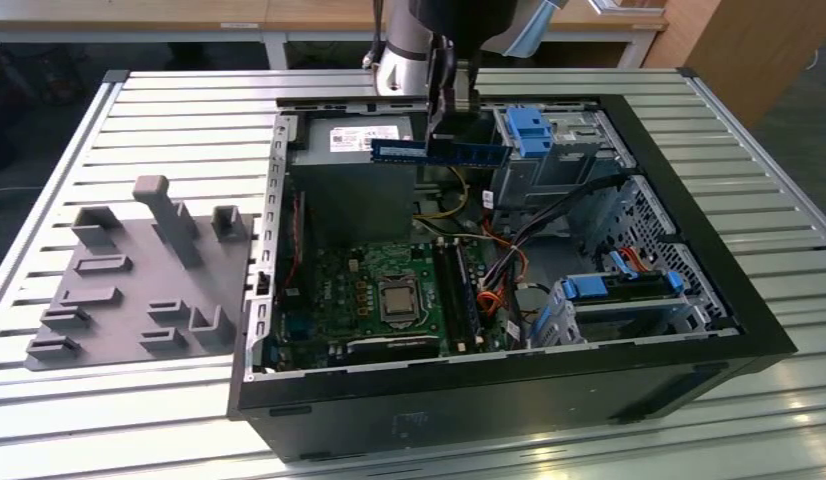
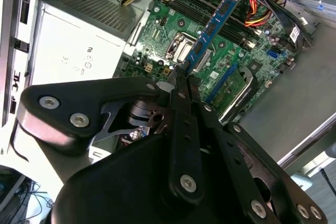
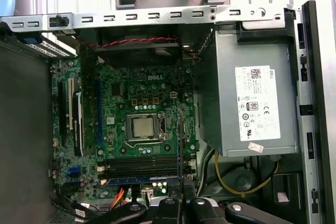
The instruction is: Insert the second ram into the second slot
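Holding the second ram (image 1: 473, 153) above the far end of the open computer case (image 1: 520, 405), the gripper (image 1: 443, 136) is pinching the thin blue stick, its jaws pressed against the board's two flat faces. In the exterior view the grip is falling near the stick's middle. The stick is hanging on edge and level, near the power supply (image 1: 353, 135) and well apart from the motherboard (image 1: 366, 290) below it.

The step in hand looks like the carry toward the board. Nothing is seated yet, and the dark memory slots (image 1: 453, 290) are lying clear of the stick.

In the exterior view the stick's long axis is running across the picture, from that view's left to its right, while the slots are running away from the camera. In the first wrist view the second ram (image 3: 180, 140) is showing as a thin edge-on line reaching out from the gripper (image 3: 181, 198), crosswise to the memory slots (image 3: 139, 165). In the second wrist view the second ram (image 2: 215, 22) is pointing away from the gripper (image 2: 181, 75), out over the board.

By that reading, seating it is calling for a turn that lays the long axis along the second slot, then a straight, square descent with the contact edge facing down.
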Action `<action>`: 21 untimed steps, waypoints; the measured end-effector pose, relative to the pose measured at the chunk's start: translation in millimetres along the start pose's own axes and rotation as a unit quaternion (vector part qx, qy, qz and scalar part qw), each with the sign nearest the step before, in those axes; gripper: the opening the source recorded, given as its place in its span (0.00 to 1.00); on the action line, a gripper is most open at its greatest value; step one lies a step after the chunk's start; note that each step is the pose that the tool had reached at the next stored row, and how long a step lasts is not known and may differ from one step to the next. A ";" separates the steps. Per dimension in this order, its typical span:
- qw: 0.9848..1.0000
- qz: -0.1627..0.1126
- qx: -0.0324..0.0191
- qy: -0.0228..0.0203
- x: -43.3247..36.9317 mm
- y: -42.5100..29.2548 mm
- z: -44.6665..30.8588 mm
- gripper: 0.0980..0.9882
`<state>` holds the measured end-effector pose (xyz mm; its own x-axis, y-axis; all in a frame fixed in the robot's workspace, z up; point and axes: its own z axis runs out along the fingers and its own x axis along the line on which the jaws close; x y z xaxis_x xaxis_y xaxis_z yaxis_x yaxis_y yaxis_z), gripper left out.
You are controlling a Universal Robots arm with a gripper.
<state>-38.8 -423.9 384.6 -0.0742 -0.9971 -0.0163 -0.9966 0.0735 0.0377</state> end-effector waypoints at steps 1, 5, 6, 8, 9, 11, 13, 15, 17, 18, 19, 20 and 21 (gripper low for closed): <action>1.000 0.001 0.000 0.000 0.0 0.0 0.0 0.04; 1.000 0.006 0.000 0.000 0.0 0.0 0.0 0.04; 1.000 0.007 0.000 0.000 0.0 0.0 0.0 0.04; 1.000 0.009 0.000 0.000 0.0 0.0 0.0 0.04; 1.000 0.011 0.000 0.000 0.0 0.0 0.1 0.04; 1.000 0.013 0.000 0.000 0.0 0.0 0.1 0.04; 1.000 0.015 0.000 0.000 0.0 0.0 0.1 0.04; 1.000 0.017 0.000 0.000 0.0 0.0 0.2 0.04; 1.000 0.019 0.000 0.000 0.1 0.0 0.2 0.04; 1.000 0.019 0.000 0.000 0.2 0.0 0.3 0.04; 1.000 0.019 0.000 0.000 0.5 0.0 0.4 0.04; 1.000 0.019 0.000 0.000 0.9 0.0 0.3 0.04; 1.000 0.019 0.000 0.000 1.3 -0.1 0.2 0.04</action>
<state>-38.8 -425.2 384.4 -0.1114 -0.9937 -0.0151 -0.9931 0.1108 0.0376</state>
